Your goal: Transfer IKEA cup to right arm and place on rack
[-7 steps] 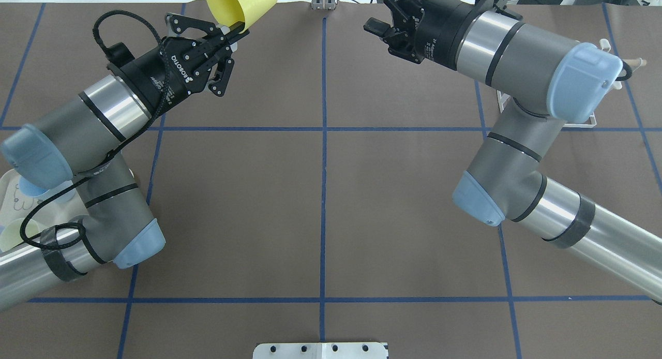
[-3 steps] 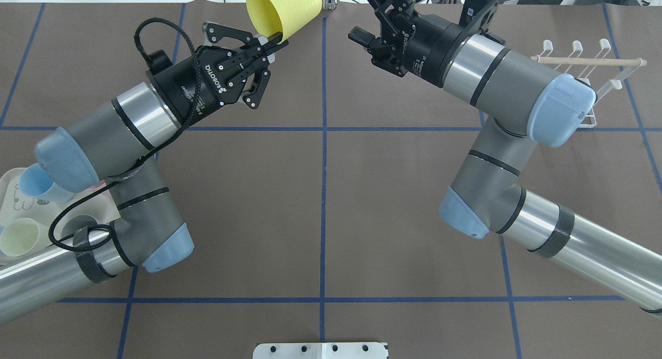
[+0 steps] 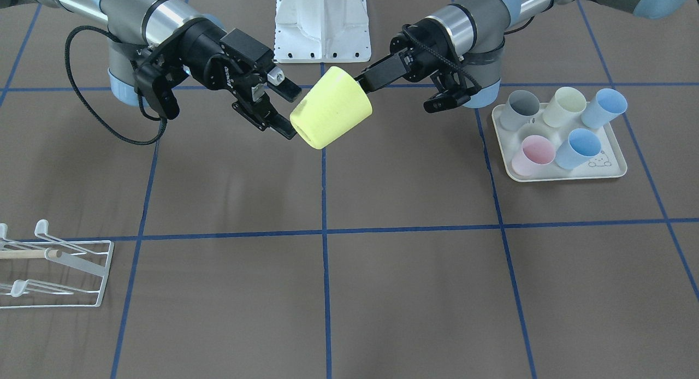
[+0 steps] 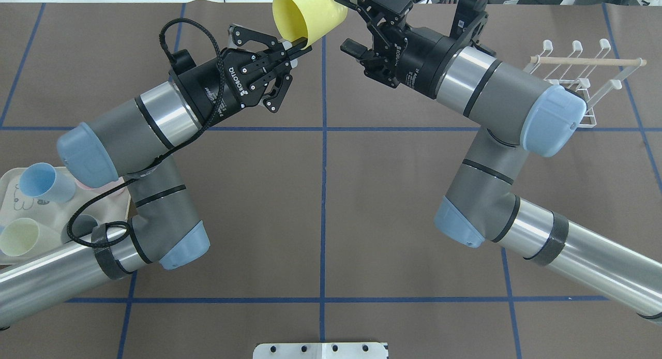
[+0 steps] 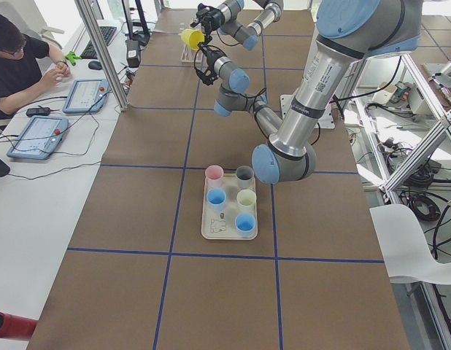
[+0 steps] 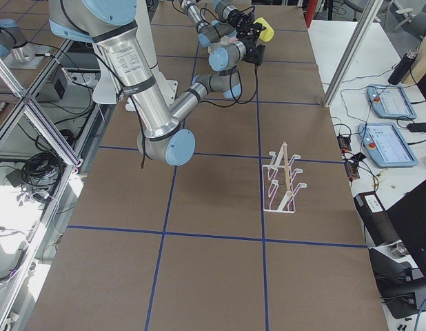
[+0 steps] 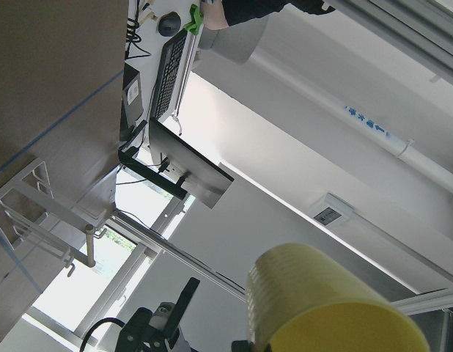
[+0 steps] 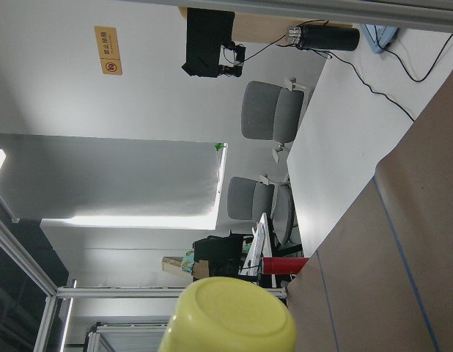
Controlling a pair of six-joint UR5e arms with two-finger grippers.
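IKEA cup (image 4: 309,15), yellow, hangs above the table (image 4: 320,204) at its far middle, tipped nearly onto its side. On my overhead feed, left to right:

- Cream tray (image 4: 9,193) with pastel cups (image 4: 39,182) sits at the near left edge.
- Left gripper (image 4: 296,42) is pinched on the cup's rim.
- Right gripper (image 4: 347,20) is spread wide at the cup's closed base — contact I cannot confirm.
- White wire rack (image 4: 584,74) with its wooden dowel (image 4: 589,61) stands far right, well apart from both grippers.

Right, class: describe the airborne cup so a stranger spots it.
Over the centre line of the brown table, a yellow cup hangs on its side, rim pinched by the left gripper, base toward the right gripper. Unlike the cups on the tray, it is bright yellow and airborne.
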